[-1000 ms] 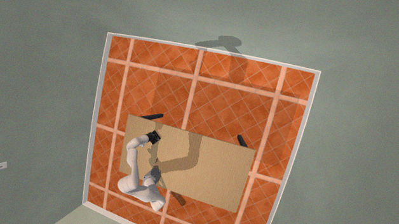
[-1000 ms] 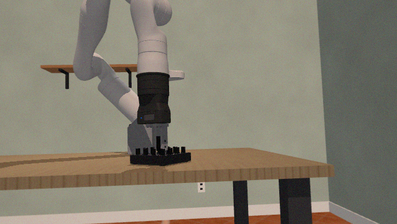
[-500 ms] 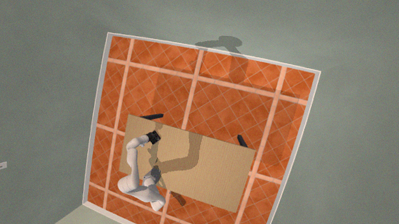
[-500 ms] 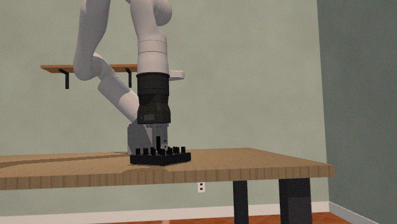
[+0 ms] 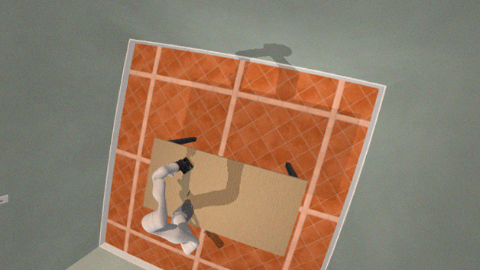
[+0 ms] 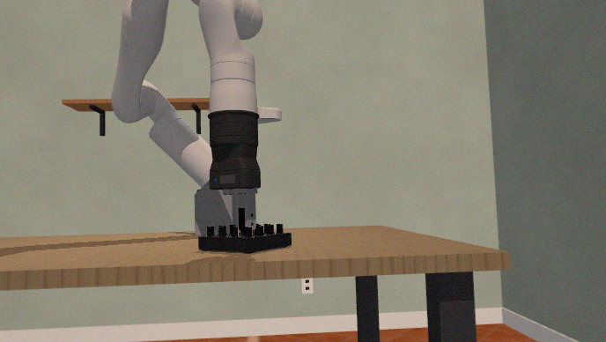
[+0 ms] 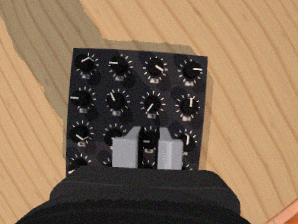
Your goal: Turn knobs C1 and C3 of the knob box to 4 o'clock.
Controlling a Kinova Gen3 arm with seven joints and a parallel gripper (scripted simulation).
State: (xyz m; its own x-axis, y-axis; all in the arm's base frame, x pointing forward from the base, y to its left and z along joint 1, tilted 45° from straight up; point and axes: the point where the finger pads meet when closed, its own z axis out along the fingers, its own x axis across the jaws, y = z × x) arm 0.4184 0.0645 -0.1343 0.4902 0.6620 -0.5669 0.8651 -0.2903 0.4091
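The black knob box (image 7: pixel 132 55) (image 6: pixel 222 243) stands on the table. In the wrist view its printed names are upright, with row A at the top. My gripper (image 7: pixel 149 141) (image 6: pixel 243 225) points down from above, one finger at each side of knob C3 (image 7: pixel 149 145). The fingertips lie close against it, and the gripper looks shut on it. The line of C3 shows between the fingers and points left, at about 9 o'clock. Knob C1 (image 7: pixel 79 132) is free of the fingers; its line points to the lower right, at about 4 o'clock. Knob C2 is partly hidden by the left finger.
Knob C4 (image 7: pixel 188 140) is close to the right finger, and knob B3 (image 7: pixel 152 103) is just behind the fingertips. The gripper body hides much of row D. The box is near an edge of the table (image 5: pixel 256 209) (image 6: pixel 374 242). A wall shelf (image 6: pixel 185 104) is behind the arm.
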